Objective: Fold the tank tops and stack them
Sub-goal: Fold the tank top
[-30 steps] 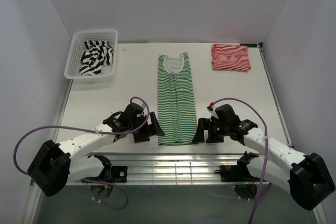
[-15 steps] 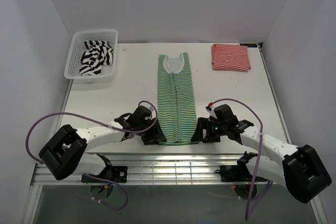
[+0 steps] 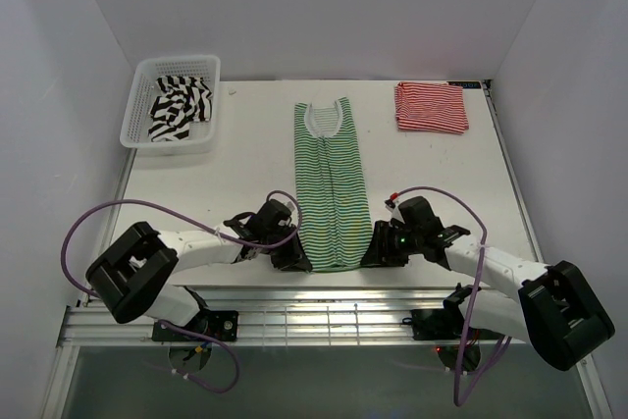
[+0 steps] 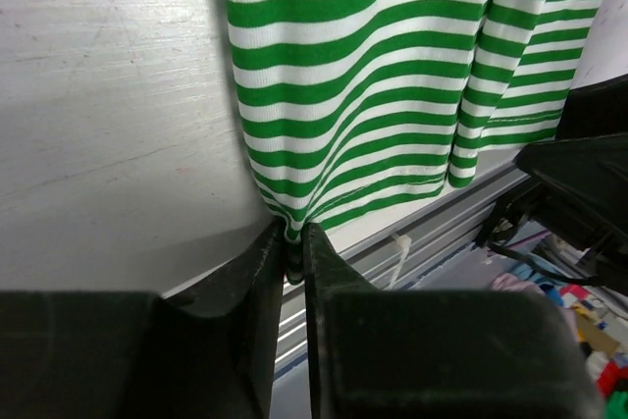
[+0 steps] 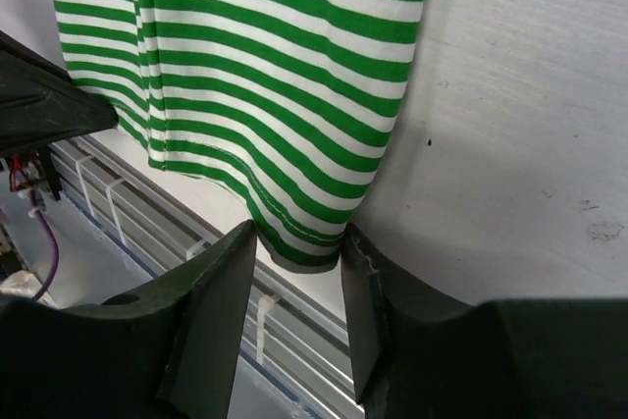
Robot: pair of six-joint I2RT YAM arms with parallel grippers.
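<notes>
The green-and-white tank top [image 3: 329, 183] lies as a long narrow strip down the middle of the table, neckline at the far end. My left gripper [image 3: 294, 260] is at its near left hem corner. In the left wrist view the gripper [image 4: 294, 242] is shut on that corner of the striped fabric [image 4: 363, 76]. My right gripper [image 3: 373, 252] is at the near right hem corner. There the gripper [image 5: 297, 242] stands partly open, the corner of the fabric [image 5: 255, 56] between its fingers. The red-and-white tank top [image 3: 430, 107] lies folded at the far right. The black-and-white tank top [image 3: 181, 107] lies crumpled in the basket.
The white mesh basket [image 3: 137, 134] stands at the far left corner. A slotted metal rail [image 3: 324, 316] runs along the near table edge, just on the near side of both grippers. White walls close in the table on three sides.
Both grippers have moved down onto the near hem corners of the green top. The left jaws went from wide open to pinched on the fabric, and the right jaws have narrowed.
</notes>
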